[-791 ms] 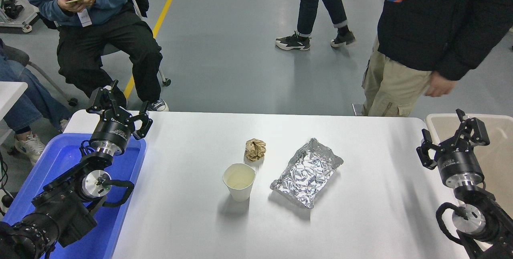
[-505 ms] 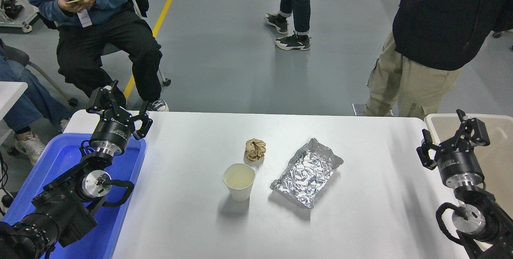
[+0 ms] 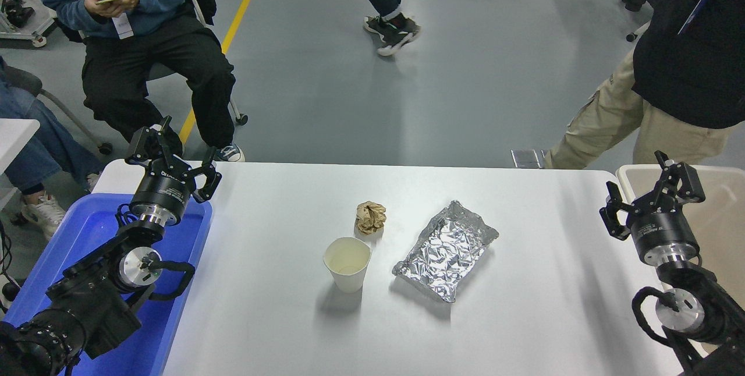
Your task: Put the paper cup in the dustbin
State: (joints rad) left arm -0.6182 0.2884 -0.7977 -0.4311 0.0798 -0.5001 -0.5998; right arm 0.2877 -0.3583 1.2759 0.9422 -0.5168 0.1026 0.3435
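The white paper cup (image 3: 347, 263) stands upright, mouth up, near the middle of the white table (image 3: 279, 329). The beige dustbin (image 3: 720, 201) stands off the table's right edge, partly cut off by the picture. My right gripper (image 3: 651, 190) is open and empty above the table's right edge, just in front of the dustbin's rim and far right of the cup. My left gripper (image 3: 174, 158) is open and empty, parked over the far end of the blue tray at the left.
A crumpled brown paper ball (image 3: 371, 216) lies just behind the cup. A crumpled foil packet (image 3: 446, 249) lies right of the cup. A blue tray (image 3: 87, 248) sits at the table's left. A seated person and people standing or walking are beyond the far edge.
My right gripper has shifted slightly left and toward the far side. The people behind the table have moved on; the cup, ball and foil have not moved.
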